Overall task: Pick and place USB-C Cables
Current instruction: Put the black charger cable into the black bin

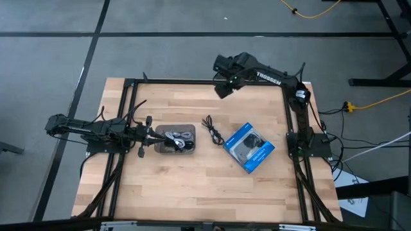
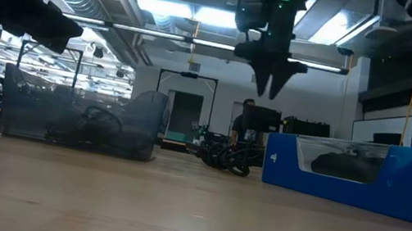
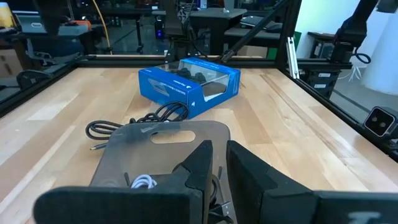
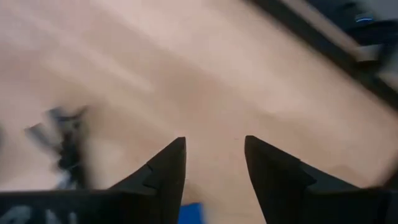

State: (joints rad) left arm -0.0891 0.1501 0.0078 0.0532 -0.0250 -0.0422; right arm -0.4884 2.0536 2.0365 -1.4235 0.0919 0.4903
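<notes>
Loose cable: one black USB-C cable (image 1: 212, 129) lies in a loose tangle on the bare counter (image 1: 192, 186), between the tray and the blue box and touching neither. It appears to be the one still to be moved, left in open wood where a tool can come down on it from above.

Cables in tray: a grey-white cable (image 1: 174, 138) and at least one dark one lie bundled inside the grey translucent tray (image 1: 160, 131). The light blue one I cannot make out for certain. The tray reads as the drop-off place, so the task looks mostly done.

Blue box: the retail box (image 1: 250, 147) lies flat and askew just beside the loose cable on its far side from the tray. It is no part of the task, but it narrows the room for an approach from that side.

Right tool (image 1: 223, 88): raised well above the back of the counter, fingers pointing down and parted with nothing between them. It is nearer the loose cable than the other arm, so probably the one meant to fetch it.

Left tool (image 1: 145, 135): raised beside the tray's end wall, its fingers (image 3: 252, 171) only slightly apart and holding nothing, likely waiting there or steadying nothing in particular.
</notes>
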